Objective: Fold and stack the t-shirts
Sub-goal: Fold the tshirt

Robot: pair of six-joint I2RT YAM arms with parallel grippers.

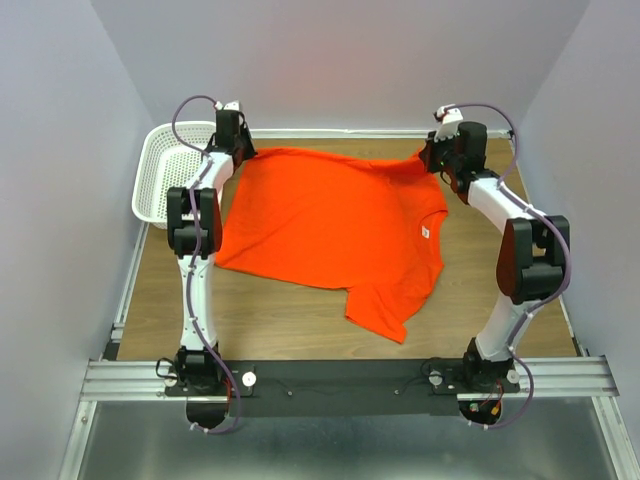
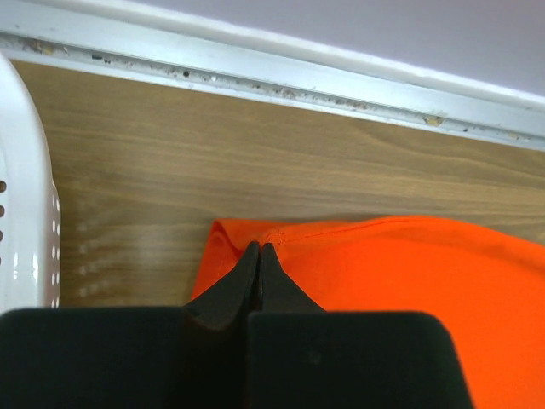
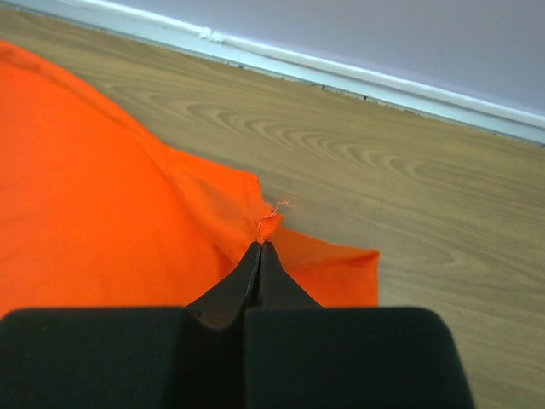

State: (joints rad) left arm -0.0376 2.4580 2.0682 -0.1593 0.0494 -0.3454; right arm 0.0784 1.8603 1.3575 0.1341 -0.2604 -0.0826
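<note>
T-shirt (image 1: 330, 220) far corners inside left claw (image 2: 259, 249) and right claw (image 3: 259, 248), both clamped shut.

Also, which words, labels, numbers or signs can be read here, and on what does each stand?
No text can be read in any view.
The small white tag on the orange t-shirt: too small to read.
The white basket and the table: no lettering seen.
</note>
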